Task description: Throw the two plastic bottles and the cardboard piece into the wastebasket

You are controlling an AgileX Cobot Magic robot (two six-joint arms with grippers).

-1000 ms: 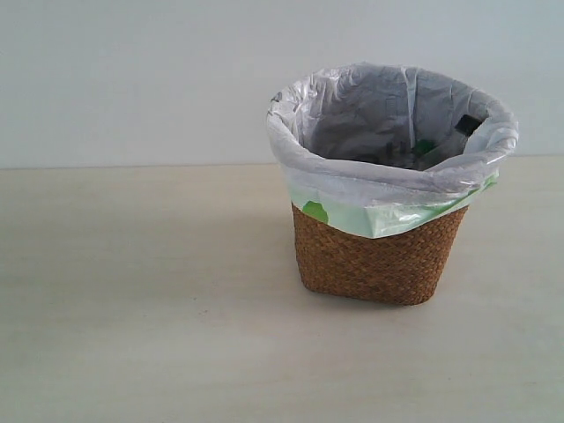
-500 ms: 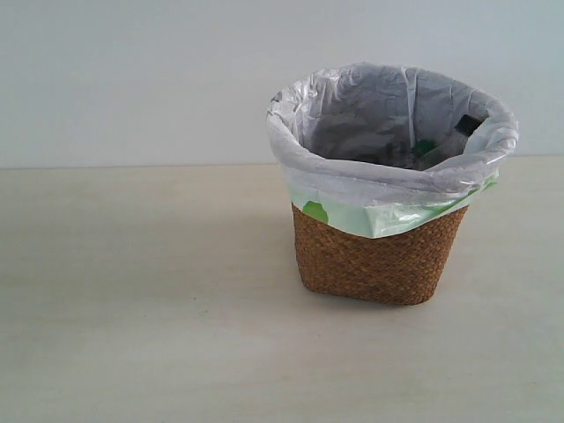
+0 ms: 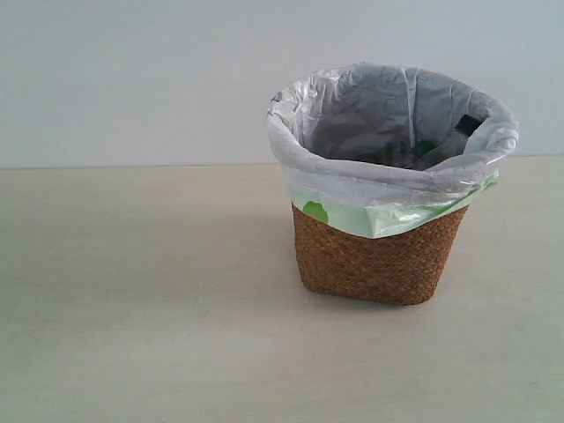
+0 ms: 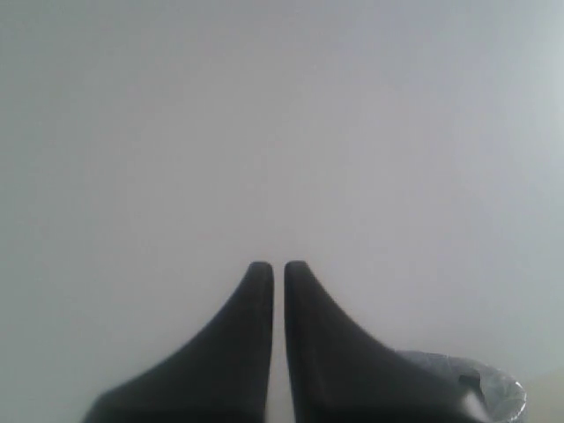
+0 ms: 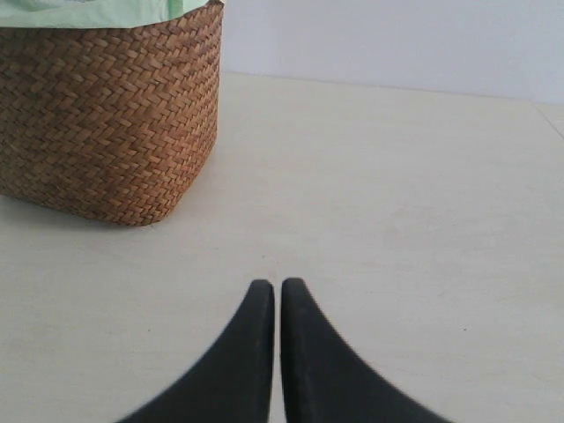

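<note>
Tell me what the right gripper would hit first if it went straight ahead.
Nothing close: the right gripper points over the table, with the basket off to the side. The wall beyond looks first, though depth is unclear.

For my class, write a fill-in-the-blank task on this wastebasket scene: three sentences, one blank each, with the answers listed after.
The wastebasket has a woven wall coloured ____.
The plastic bag lining it is white with ____ print.
The left gripper and right gripper are both ____ and empty.
Missing words: brown; green; shut.
</note>
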